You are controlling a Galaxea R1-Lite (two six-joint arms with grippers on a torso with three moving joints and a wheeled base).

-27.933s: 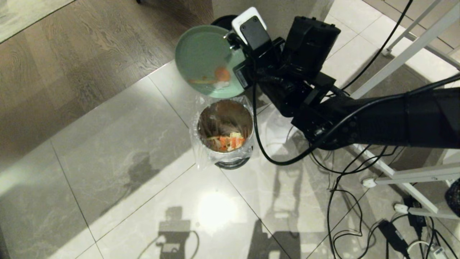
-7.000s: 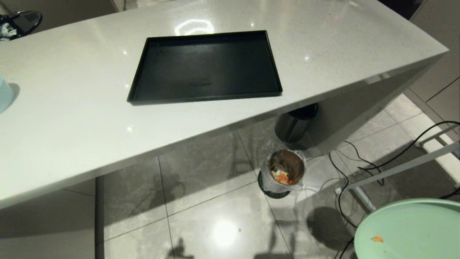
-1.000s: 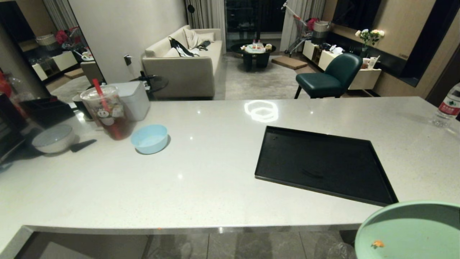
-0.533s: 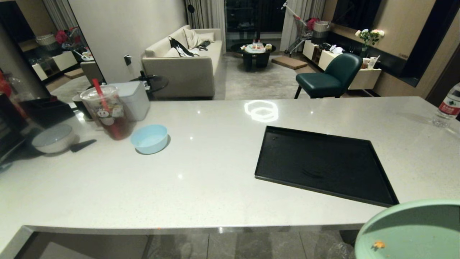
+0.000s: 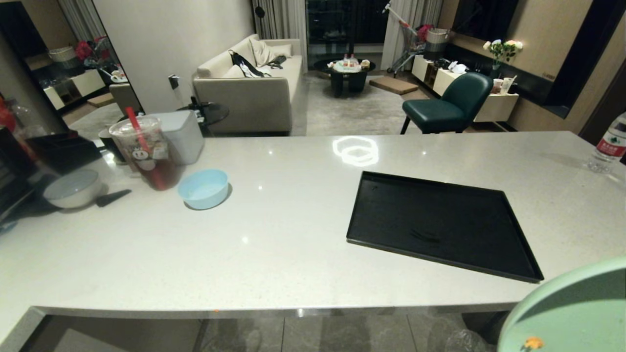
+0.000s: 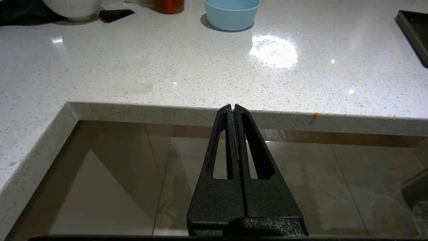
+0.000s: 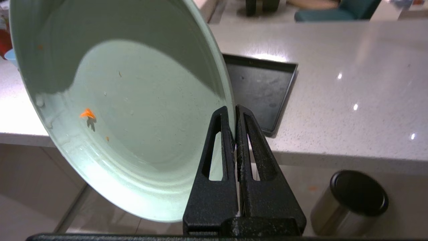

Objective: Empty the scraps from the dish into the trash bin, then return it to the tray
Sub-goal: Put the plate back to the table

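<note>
Here a pale speckled counter (image 5: 274,234) fronts a living room.

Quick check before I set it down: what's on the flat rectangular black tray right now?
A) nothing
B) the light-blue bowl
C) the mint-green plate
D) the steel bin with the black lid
A: the flat rectangular black tray lies bare on the white counter, while the right claw holds the round mint-green plate by its rim, off the counter's near edge.

A beige sofa (image 5: 249,83) and green chair (image 5: 452,105) stand beyond the counter (image 5: 274,234).
</note>
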